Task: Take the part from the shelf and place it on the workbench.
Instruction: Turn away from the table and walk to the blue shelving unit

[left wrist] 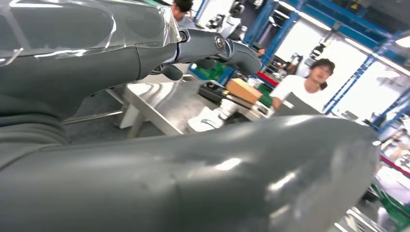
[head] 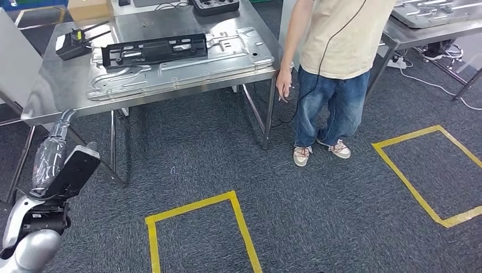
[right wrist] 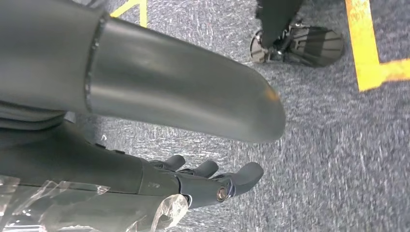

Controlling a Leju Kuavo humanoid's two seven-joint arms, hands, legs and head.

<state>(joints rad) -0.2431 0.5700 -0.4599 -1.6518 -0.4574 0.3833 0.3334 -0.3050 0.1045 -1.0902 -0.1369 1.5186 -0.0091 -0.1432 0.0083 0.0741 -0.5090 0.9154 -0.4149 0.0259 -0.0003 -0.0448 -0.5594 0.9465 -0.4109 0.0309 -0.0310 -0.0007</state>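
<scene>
The long black part (head: 153, 50) already lies flat on the steel worktop (head: 51, 96), resting across a stack of pressed metal sheets (head: 182, 71), so the placing looks done to me. The left hand (head: 54, 151) hangs low by the worktop's near corner, wrapped in clear film; its fingers (left wrist: 212, 46) reach out straight and apart, holding nothing. The right hand (right wrist: 208, 181) hangs down over the carpet (head: 284, 199), fingers (right wrist: 244, 174) loosely spread and empty, as an arm at rest would be. A person (head: 335, 57) stands beside the worktop's far leg, one hand hanging near it. Yellow tape (head: 199, 207) marks standing squares on the floor.
</scene>
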